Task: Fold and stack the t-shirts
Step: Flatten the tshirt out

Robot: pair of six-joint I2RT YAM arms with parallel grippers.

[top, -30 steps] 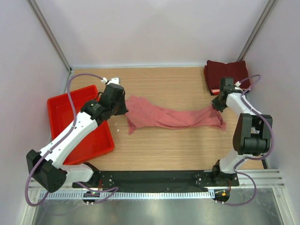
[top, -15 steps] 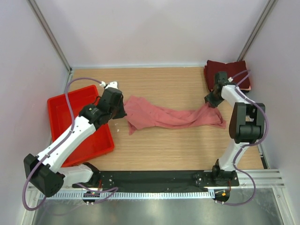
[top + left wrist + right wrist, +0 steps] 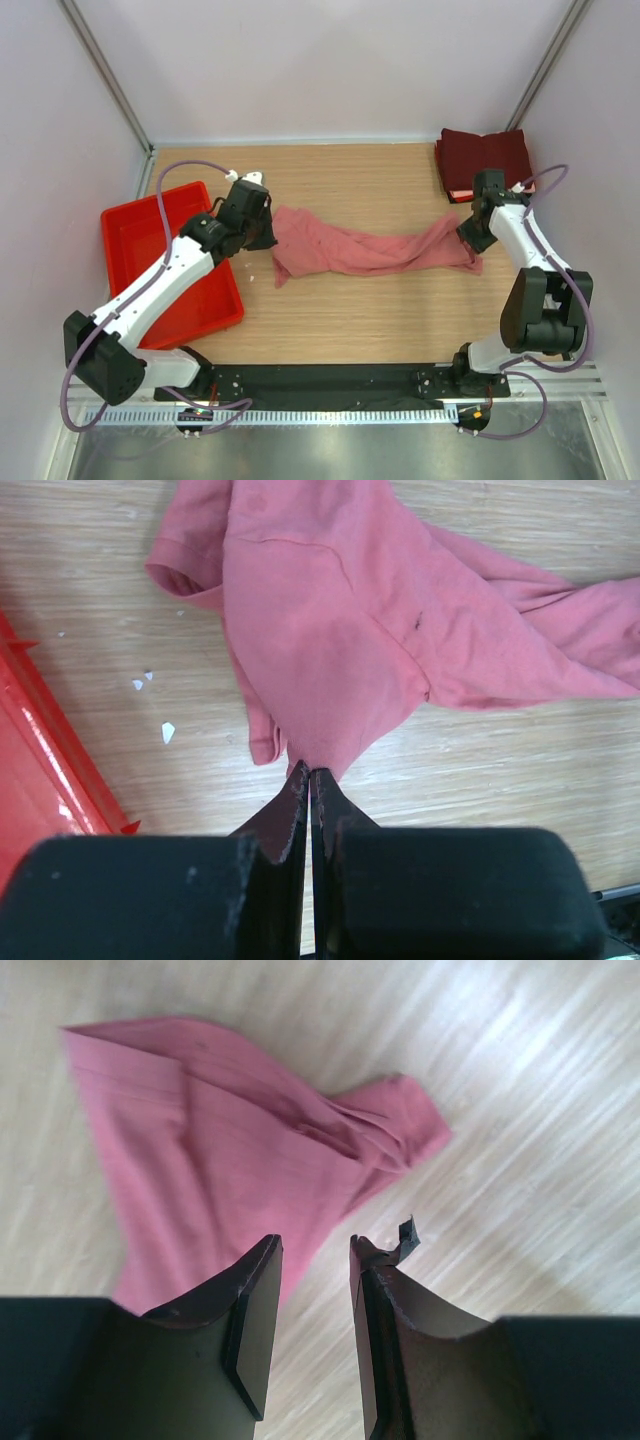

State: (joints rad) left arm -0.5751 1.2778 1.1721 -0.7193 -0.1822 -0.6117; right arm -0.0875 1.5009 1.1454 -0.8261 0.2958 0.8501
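Observation:
A salmon-pink t-shirt [image 3: 360, 250] lies stretched in a crumpled band across the middle of the table. My left gripper [image 3: 268, 232] is shut on its left end; in the left wrist view the cloth [image 3: 340, 630] runs straight into the closed tips [image 3: 308, 772]. My right gripper [image 3: 466, 238] is open at the shirt's right end. In the right wrist view part of the shirt and bare wood show between its fingers [image 3: 315, 1245], and the shirt's end [image 3: 220, 1150] lies flat just ahead. Folded dark maroon t-shirts [image 3: 484, 158] are stacked in the far right corner.
A red plastic tray [image 3: 130, 235] sits at the left, beside my left arm, and its rim [image 3: 40, 770] shows close to the left gripper. Small white specks [image 3: 150, 680] lie on the wood near the tray. Walls close in on the table's left, right and back.
My right gripper has opened and let go of the shirt's right end, which now rests on the table. The left gripper stays shut on the left end, shifted slightly.

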